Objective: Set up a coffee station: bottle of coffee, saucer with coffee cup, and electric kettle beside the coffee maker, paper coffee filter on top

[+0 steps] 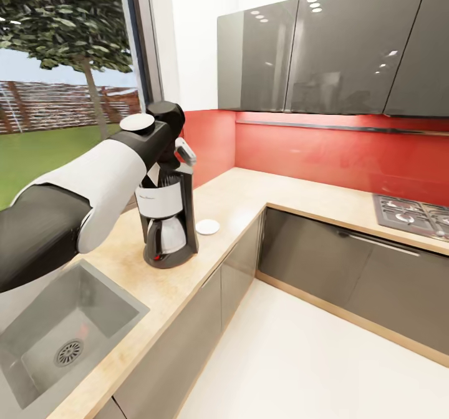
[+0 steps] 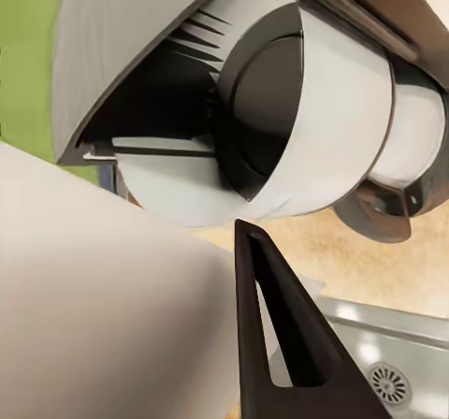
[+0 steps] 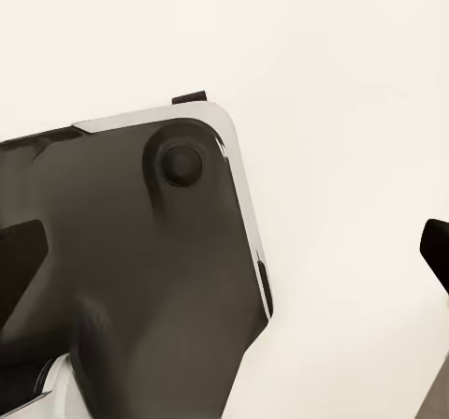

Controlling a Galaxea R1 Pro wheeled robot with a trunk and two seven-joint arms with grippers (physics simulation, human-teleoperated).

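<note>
Up at left-centre of the head view, the coffee maker [image 1: 167, 219] stands upright on the kitchen countertop [image 1: 243, 204], with its glass carafe seated in the base and its silver-white housing above. The left arm [image 1: 93, 188] reaches in from the left edge of the frame, its black wrist ending right over the top of the machine, so the left gripper [image 1: 178, 157] sits at the filter housing. Whether its jaws are open or closed cannot be told from that view.

Just beside the coffee maker, toward the middle of the frame, the saucer [image 1: 207, 226] lies flat on the surface, apart from the machine's base. A steel sink [image 1: 62, 332] fills the lower left, and a gas hob [image 1: 411, 214] sits at the right edge under grey wall cabinets [image 1: 324, 51].

In the left wrist view one black finger [image 2: 285, 335] points up from the bottom centre toward the open filter housing [image 2: 271, 110], and a broad pale sheet, likely the paper coffee filter [image 2: 103, 297], covers the lower left; a grip on it cannot be confirmed.

In the right wrist view a dark fingertip [image 3: 437, 246] shows at the right edge over pale floor, beside the robot's dark body [image 3: 131, 279]; the jaws' state is unclear.
</note>
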